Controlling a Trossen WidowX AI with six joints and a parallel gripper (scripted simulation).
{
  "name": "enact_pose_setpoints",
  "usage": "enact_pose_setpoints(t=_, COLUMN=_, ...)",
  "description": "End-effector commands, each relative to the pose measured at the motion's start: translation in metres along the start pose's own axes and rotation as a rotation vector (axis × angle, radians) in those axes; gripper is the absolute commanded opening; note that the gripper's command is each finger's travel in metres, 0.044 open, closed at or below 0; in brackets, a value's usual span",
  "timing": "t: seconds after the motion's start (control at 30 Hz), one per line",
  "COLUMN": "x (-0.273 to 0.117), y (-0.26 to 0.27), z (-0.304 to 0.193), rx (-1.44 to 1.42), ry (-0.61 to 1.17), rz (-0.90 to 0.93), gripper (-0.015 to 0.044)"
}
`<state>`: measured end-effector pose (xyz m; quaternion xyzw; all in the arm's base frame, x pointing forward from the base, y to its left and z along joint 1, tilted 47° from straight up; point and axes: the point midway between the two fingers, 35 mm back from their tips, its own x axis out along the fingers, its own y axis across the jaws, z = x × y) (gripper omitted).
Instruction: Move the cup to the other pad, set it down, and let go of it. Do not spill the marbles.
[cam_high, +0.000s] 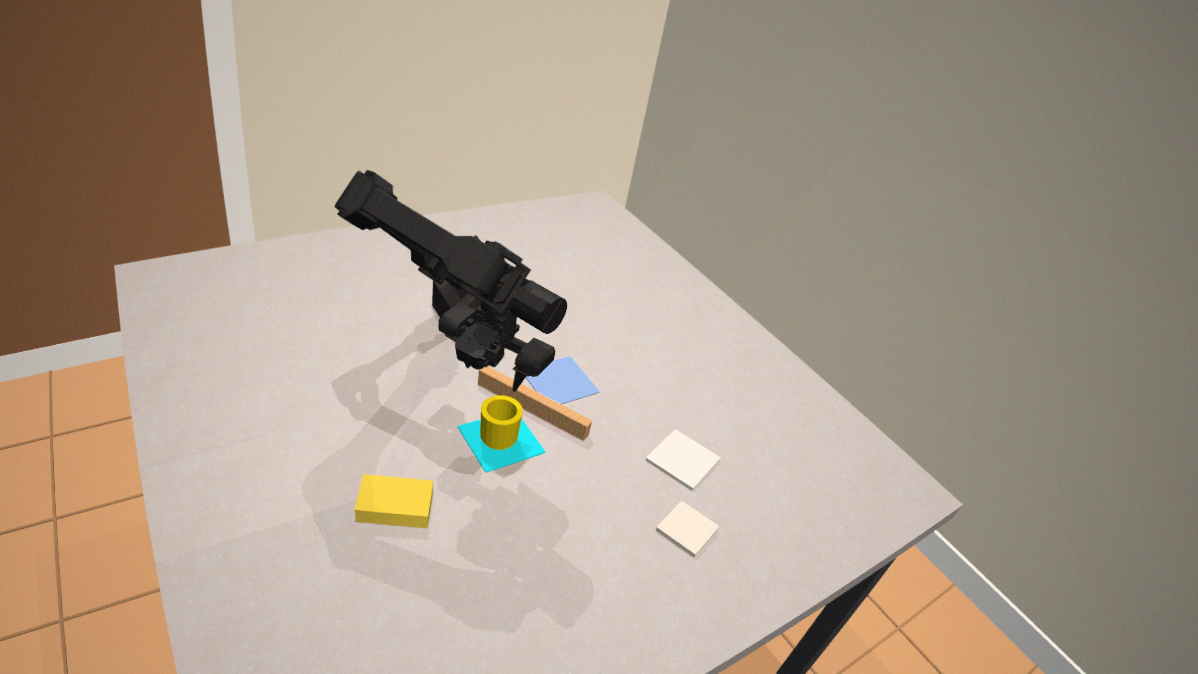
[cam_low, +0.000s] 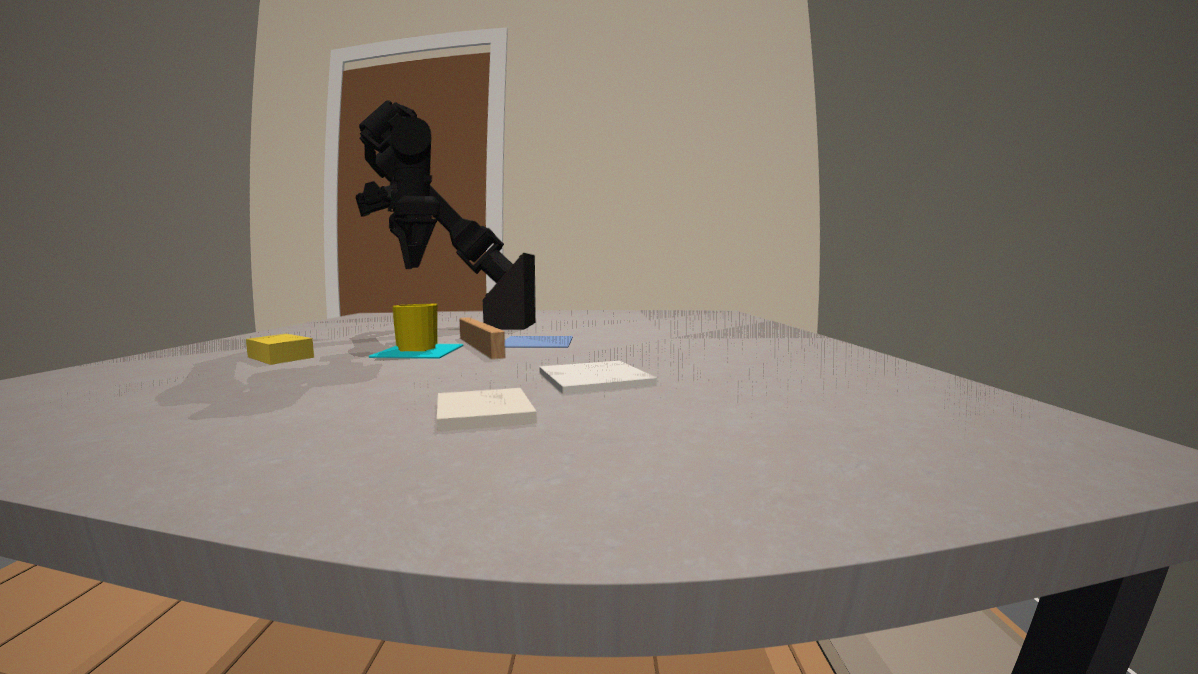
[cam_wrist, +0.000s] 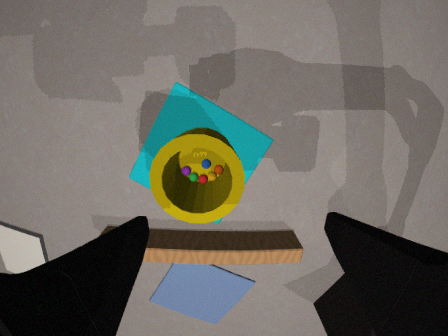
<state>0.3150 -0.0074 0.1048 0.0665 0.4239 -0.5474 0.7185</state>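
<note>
The yellow cup (cam_high: 500, 434) (cam_low: 414, 328) (cam_wrist: 156, 177) stands upright on the cyan pad (cam_high: 494, 461) (cam_low: 448, 349) (cam_wrist: 175, 105). Several coloured marbles (cam_wrist: 202, 179) lie inside at its bottom, and none show outside it. The blue pad (cam_high: 569, 378) (cam_low: 540, 342) (cam_wrist: 200, 295) is bare, on the other side of a wooden bar. My gripper (cam_high: 498, 377) (cam_low: 410, 266) (cam_wrist: 239, 224) is open and empty, above the cup's rim and apart from it. In the wrist view the fingertips are wide apart, lower in the picture than the cup.
The low wooden bar (cam_high: 544, 408) (cam_low: 481, 337) (cam_wrist: 225, 255) stands between the two pads. A yellow block (cam_high: 393, 496) (cam_low: 280, 347) lies on the cyan pad's side. Two flat pale tiles, one white (cam_high: 682, 458) (cam_low: 597, 375) and one cream (cam_high: 687, 528) (cam_low: 484, 404), lie farther from the arm's base.
</note>
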Motion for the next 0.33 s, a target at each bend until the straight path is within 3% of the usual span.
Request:
enact_pose_setpoints(t=0.0, x=-0.012, y=0.001, z=0.000, rx=0.005, ry=0.005, rz=0.002, gripper=0.0440)
enact_pose_setpoints(t=0.3, x=-0.018, y=0.000, z=0.001, rx=0.001, ry=-0.001, rz=0.003, gripper=0.0440)
